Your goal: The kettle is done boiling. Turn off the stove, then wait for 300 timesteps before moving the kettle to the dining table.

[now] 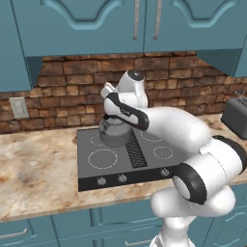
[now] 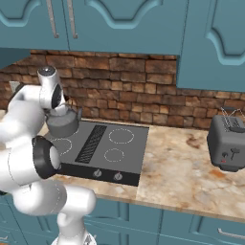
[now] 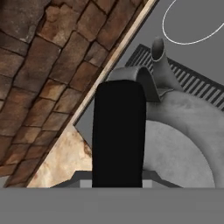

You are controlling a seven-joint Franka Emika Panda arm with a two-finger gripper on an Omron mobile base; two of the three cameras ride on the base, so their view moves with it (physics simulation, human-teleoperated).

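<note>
1. Grey metal, squat and round-bodied, the kettle [image 1: 114,131] with its short spout and arched black handle [image 3: 118,131] sits on the rear left burner of the flat dark grey stove [image 1: 144,161], close to the red-brown brick wall [image 2: 143,91].
2. The white arm's two-finger gripper [image 1: 115,112] sits directly over the kettle, its jaws pressed in and pinching the black handle.
3. Four white rings, a black centre grille and round front knobs mark the stove.
4. A boxy grey toaster [image 2: 228,142] stands well apart on the beige marbled stone counter [image 1: 38,164].
</note>
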